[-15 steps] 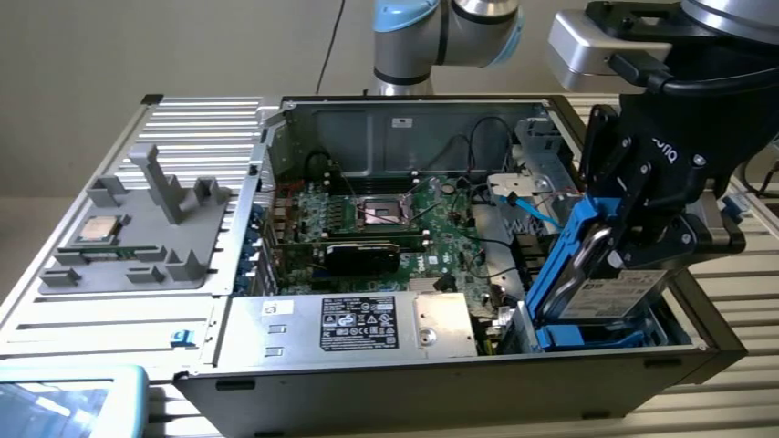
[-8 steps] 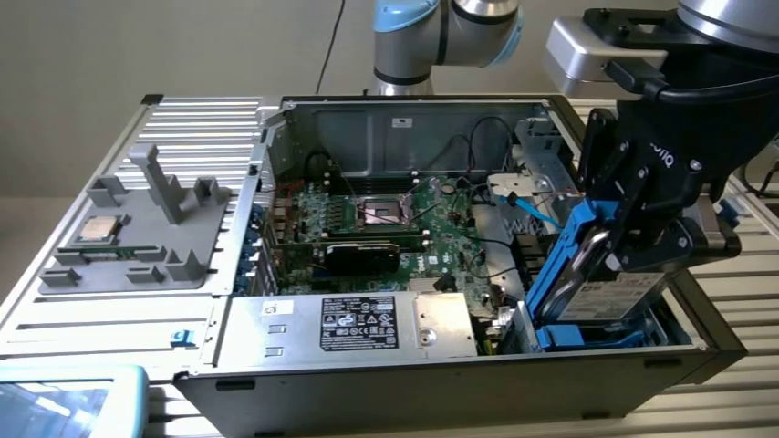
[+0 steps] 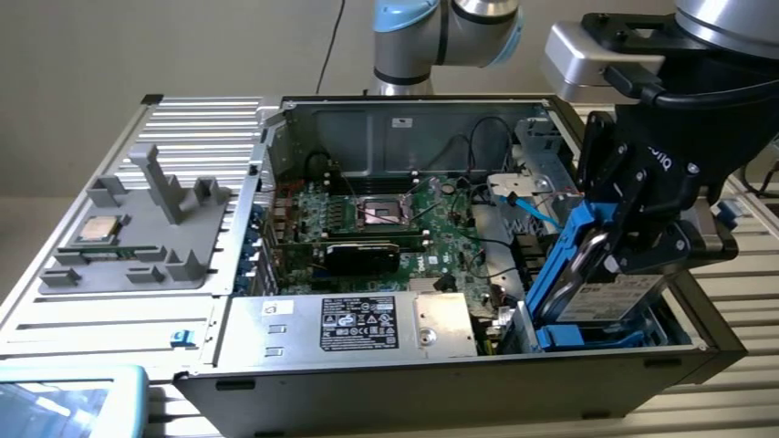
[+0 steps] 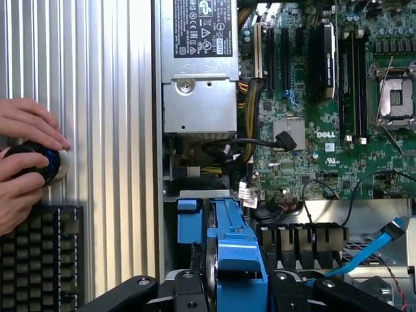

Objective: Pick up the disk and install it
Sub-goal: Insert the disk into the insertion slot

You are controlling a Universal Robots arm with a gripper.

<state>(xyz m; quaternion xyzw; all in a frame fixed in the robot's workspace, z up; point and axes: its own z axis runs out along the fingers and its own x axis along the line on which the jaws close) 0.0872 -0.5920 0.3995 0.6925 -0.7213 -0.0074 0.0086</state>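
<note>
Half done, I think: black gripper (image 3: pixel 636 242) holds flat grey blue-framed disk (image 3: pixel 608 297) on edge over drive bay (image 3: pixel 608 339), not in yet.

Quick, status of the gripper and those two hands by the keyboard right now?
The gripper: closed, holding the disk.
Hand nearer the keyboard: curled around the round knob; keyboard.
Hand farther from the keyboard: fingers resting on that knob.

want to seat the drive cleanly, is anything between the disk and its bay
Nothing visible does. The disk, held by the gripper, stands tilted with its lower end at the blue bay. A blue cable runs close beside it, on the side of the motherboard, not below it.
</note>
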